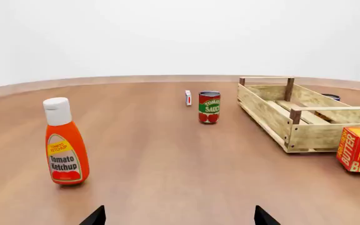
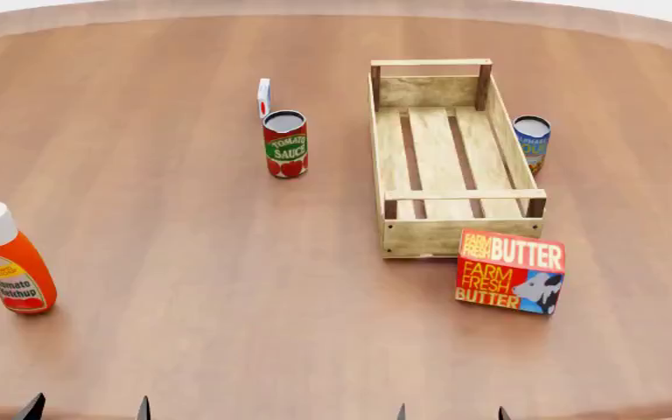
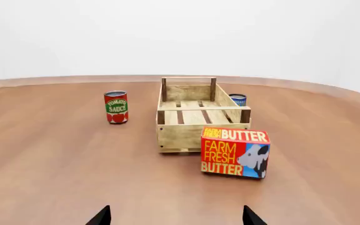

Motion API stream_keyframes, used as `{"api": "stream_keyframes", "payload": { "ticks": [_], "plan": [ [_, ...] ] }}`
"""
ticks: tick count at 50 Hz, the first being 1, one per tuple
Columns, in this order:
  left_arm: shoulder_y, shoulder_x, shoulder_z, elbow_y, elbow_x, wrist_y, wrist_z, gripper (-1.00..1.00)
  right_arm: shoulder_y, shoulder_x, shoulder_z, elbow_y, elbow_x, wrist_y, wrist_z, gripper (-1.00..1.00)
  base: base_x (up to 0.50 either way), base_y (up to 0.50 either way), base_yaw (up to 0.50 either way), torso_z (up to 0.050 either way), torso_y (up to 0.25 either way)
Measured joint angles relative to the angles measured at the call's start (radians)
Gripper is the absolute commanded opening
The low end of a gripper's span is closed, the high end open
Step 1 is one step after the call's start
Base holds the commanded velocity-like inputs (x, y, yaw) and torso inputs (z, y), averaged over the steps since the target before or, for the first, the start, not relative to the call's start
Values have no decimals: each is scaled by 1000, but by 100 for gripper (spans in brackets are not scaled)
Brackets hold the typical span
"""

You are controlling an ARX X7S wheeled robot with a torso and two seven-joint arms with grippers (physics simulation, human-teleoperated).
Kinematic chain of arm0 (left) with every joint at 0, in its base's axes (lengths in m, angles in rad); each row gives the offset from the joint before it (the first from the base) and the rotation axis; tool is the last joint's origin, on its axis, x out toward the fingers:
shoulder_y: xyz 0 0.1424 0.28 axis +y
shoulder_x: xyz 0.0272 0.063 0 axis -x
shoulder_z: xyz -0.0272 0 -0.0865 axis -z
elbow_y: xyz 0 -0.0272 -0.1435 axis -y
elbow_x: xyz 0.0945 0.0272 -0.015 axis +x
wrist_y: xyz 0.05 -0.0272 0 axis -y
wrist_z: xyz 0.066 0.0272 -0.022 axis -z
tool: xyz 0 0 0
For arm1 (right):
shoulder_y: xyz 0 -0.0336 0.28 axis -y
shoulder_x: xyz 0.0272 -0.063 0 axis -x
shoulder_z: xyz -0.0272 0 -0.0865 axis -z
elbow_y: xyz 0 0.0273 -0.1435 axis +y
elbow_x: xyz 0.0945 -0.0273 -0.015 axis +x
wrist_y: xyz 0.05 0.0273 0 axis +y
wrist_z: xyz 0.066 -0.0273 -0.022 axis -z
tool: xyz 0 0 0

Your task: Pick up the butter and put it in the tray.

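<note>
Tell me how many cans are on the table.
2. The tomato sauce can stands left of the tray, beside a small white carton. A blue can stands against the tray's right side, partly hidden.

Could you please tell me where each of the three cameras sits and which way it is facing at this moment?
Head view: high on the robot, looking forward and down at the butter before the tray; both hands' fingertips show at the bottom edge.
Left wrist view: low over the table, facing the ketchup bottle and tomato sauce can; left hand tips show.
Right wrist view: low, facing the butter; right hand tips show.
All views share butter, tray and sauce can.
</note>
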Motion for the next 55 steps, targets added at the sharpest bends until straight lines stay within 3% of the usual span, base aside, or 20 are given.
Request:
{"api": "stream_keyframes", "payload": {
  "ticks": [13, 42, 55],
  "plan": [
    [-5, -37, 45, -7, -36, 6, -45, 100, 4, 37, -48, 4, 36, 0, 38, 100, 0, -24, 0, 0, 0],
    [-15, -83, 99, -10, -74, -2, -103, 100, 14, 85, -107, -1, 85, 36, 81, 100, 0, -496, 0, 0, 0],
    [-18, -96, 118, -15, -84, 1, -122, 100, 20, 101, -130, -2, 99, 70, 96, 100, 291, 0, 0, 0, 0]
  ]
}}
